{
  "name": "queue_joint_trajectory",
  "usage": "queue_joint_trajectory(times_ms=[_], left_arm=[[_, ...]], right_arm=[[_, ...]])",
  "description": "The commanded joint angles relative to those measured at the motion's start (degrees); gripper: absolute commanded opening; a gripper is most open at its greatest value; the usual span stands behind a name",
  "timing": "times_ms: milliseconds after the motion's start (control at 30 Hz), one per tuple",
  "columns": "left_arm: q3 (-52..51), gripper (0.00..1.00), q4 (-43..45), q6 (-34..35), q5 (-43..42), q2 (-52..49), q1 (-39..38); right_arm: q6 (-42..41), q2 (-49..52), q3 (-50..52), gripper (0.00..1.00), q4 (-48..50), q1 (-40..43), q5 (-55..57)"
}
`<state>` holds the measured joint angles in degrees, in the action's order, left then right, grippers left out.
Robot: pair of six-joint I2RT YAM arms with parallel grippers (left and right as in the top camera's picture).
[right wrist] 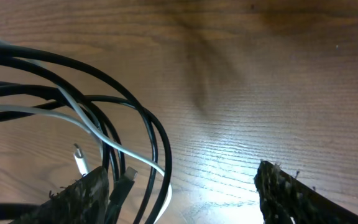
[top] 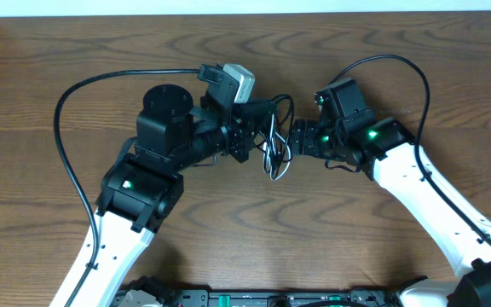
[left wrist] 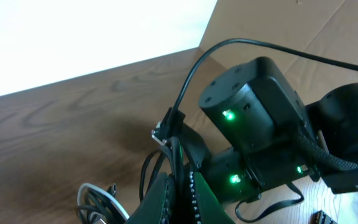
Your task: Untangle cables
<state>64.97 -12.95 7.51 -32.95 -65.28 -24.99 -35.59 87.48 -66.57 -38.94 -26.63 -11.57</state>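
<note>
The right fingers [right wrist: 291,196] stand wide open and hold nothing. The cables [top: 274,153] loop across one tip, bunched between both arms with their long axis running near to far. Just left, the left fingers [left wrist: 163,202] are closed, seemingly pinching a black strand above the worktop [top: 228,222].

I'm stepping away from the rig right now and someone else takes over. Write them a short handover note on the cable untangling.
Left gripper: shut on the cables, pinching black strands of the bunch.
Right gripper: open, jaws wide, holding nothing, right beside the bunch.
Cables: black cords and the white cable looped together in one bunch between the two grippers.
Done: nothing separated yet.
Left: pull each cord free and lay them apart.
</note>
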Motion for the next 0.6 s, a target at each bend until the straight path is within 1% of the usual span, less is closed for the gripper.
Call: queue_joint_trajectory(times_ms=[0,267,333,367,400,433,467,567], left_arm=[[1.07,0.08,2.03,0.11,-0.94,0.20,-0.22],[1.07,0.08,6.12,0.55,-0.90,0.20,-0.22],[1.07,0.08,6.23,0.55,-0.90,0.20,-0.22],[1.07,0.08,6.23,0.55,-0.90,0.17,-0.22],[1.07,0.08,6.23,0.55,-0.90,0.17,-0.22],[1.07,0.08,6.23,0.55,-0.66,0.17,-0.22],[1.07,0.08,6.23,0.52,-0.42,0.17,-0.22],[1.07,0.08,6.23,0.55,0.20,0.17,-0.22]], right_arm=[[-2.58,1.51,0.37,0.72,0.15,-0.90,0.92],[-6.62,5.44,0.37,0.73,1.44,-4.00,0.22],[-7.26,6.19,0.37,0.70,2.08,-4.87,-0.13],[-7.30,6.45,0.37,0.63,2.64,-5.42,-0.20],[-7.61,6.69,0.37,0.49,2.95,-5.75,-0.13],[-7.72,6.84,0.37,0.22,3.41,-6.08,-0.15],[-8.13,6.97,0.37,0.02,3.65,-6.12,-0.15],[-8.55,7.04,0.37,0.01,3.61,-6.10,-0.02]])
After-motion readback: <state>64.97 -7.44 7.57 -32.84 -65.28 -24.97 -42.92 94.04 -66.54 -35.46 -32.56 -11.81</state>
